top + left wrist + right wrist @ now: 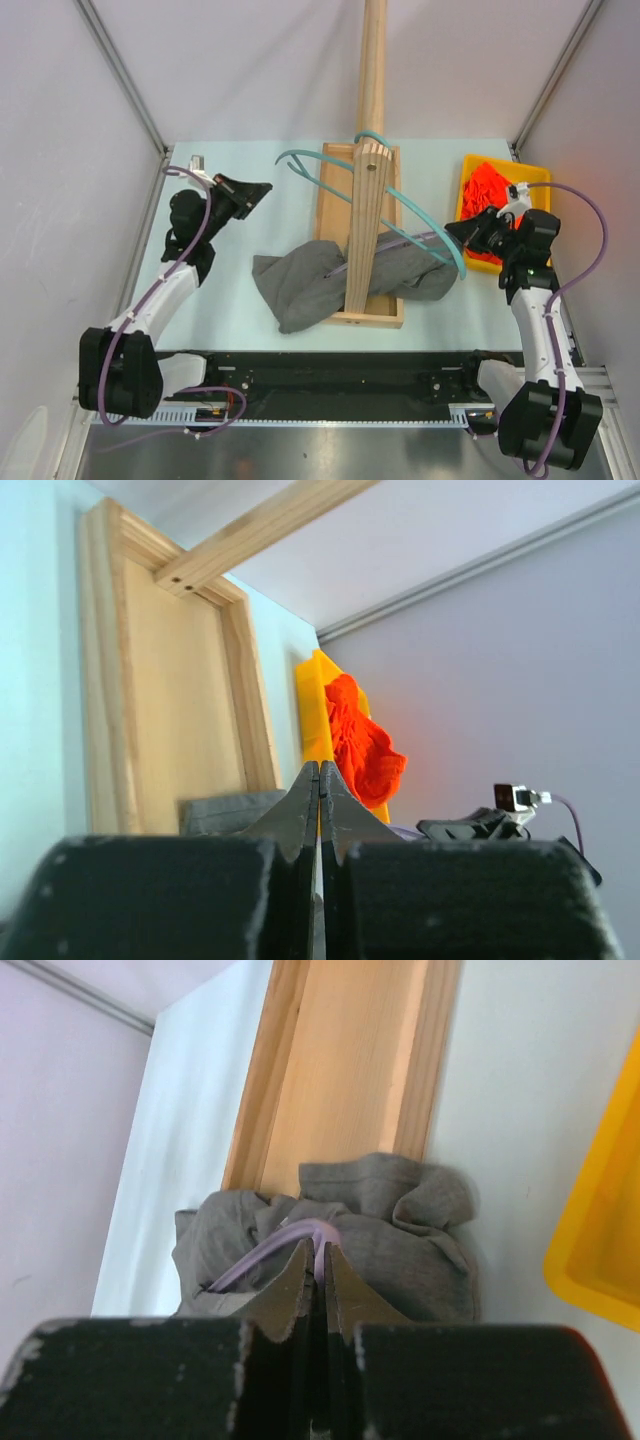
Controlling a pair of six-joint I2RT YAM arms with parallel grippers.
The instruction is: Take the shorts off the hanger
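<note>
**Top external view:** A wooden stand (368, 180) sits mid-worktop (250, 250), with a teal hanger (298, 153) hooked round its post. The grey shorts (310, 280) lie bunched across the stand's near end, spilling onto the worktop at 7 o'clock. A lavender hanger (405, 240) runs through them. The orange shorts (492, 190) are heaped in a yellow bin (540, 175) at 3 o'clock of the stand. The left end effector (255, 192) hangs at 9 o'clock of the stand, well apart from both pairs. The right end effector (455, 232) sits at the lavender hanger's 3 o'clock end.

**Left wrist view:** The left end effector (319, 780) has its fingers pressed together on nothing. Beyond them are the orange shorts (365, 745) in the yellow bin (312, 705), and an edge of the grey shorts (225, 810) at 9 o'clock of the tips.

**Right wrist view:** The right end effector (320, 1260) pinches the lavender hanger (270, 1245). The hanger curves away towards 8 o'clock over the grey shorts (400, 1230), which are bundled against the stand's frame (340, 1070).
</note>
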